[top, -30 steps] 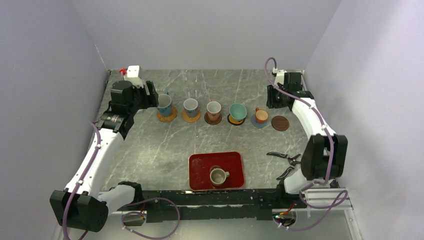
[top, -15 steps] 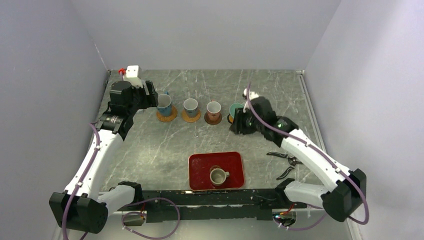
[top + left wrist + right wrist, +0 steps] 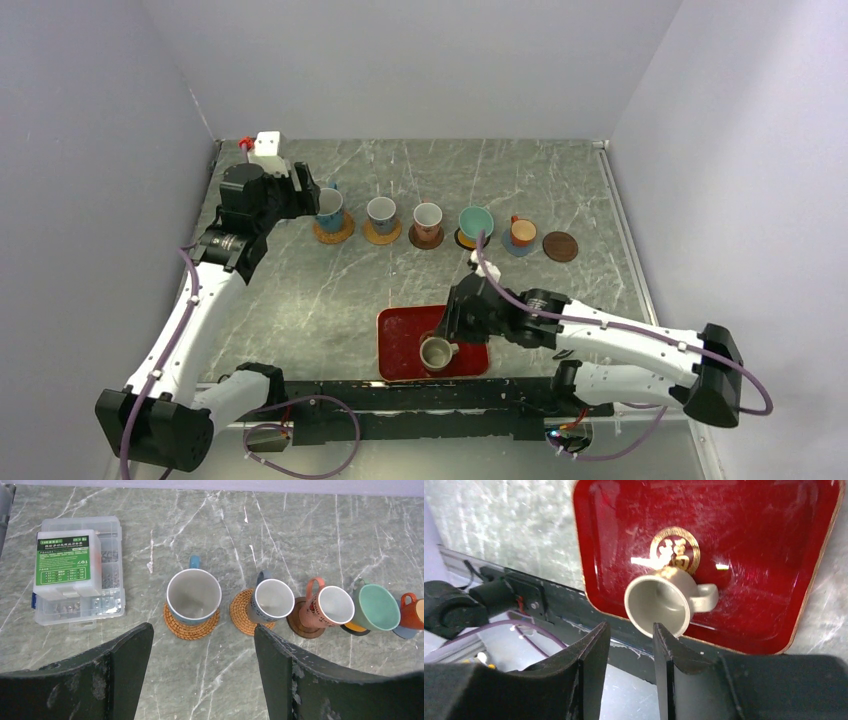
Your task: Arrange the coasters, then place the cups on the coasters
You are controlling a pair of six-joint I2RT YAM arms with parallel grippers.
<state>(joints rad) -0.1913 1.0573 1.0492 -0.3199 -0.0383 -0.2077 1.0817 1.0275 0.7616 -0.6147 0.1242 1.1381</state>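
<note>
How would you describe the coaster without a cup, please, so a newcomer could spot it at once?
Look at the row of cups across the grey marble table. Follow it to its right end, past the small orange cup. There lies the round dark brown coaster, the only one bare.

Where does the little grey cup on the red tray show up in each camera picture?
Top external: grey cup low centre, on the red tray.
Left wrist: not in it.
Right wrist: grey cup at centre, on the red tray.
Shared landmark: the red tray, in both those views; the left wrist view shows neither.
</note>
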